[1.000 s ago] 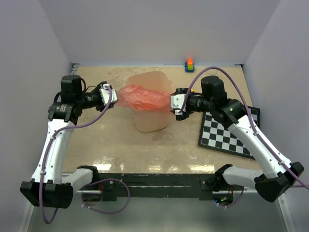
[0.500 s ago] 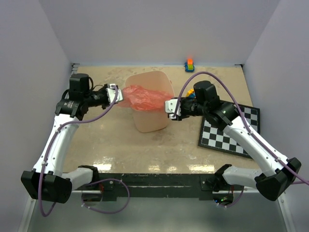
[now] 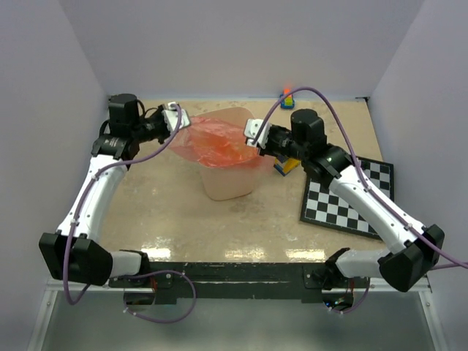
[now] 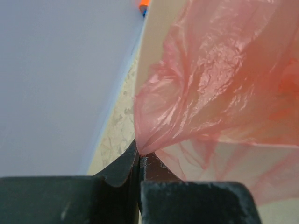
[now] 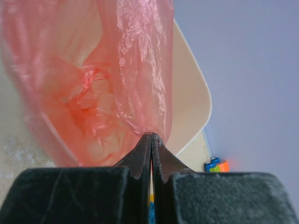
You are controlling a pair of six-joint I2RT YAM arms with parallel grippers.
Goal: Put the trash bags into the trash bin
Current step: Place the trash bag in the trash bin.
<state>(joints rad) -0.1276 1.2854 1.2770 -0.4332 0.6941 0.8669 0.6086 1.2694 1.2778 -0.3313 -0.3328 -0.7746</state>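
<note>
A crinkly translucent red trash bag (image 3: pixel 216 140) is stretched over the mouth of the cream-beige trash bin (image 3: pixel 228 181) in the middle of the table. My left gripper (image 3: pixel 178 118) is shut on the bag's left edge. My right gripper (image 3: pixel 251 134) is shut on its right edge. In the left wrist view the black jaws (image 4: pixel 139 156) pinch the red film (image 4: pixel 219 88) between their tips. In the right wrist view the gripper (image 5: pixel 151 135) pinches the bag's rim (image 5: pixel 140 70), and the open sack hangs into the bin (image 5: pixel 189 98).
A black-and-white checkerboard (image 3: pixel 347 196) lies at the right. A yellow-and-blue toy block (image 3: pixel 285 164) stands beside the bin under my right arm. Another small coloured block (image 3: pixel 287 97) sits at the back wall, seen too in the right wrist view (image 5: pixel 216 165).
Both grippers have closed on the bag's edges and moved back. The bag has spread wider across the bin's mouth.
</note>
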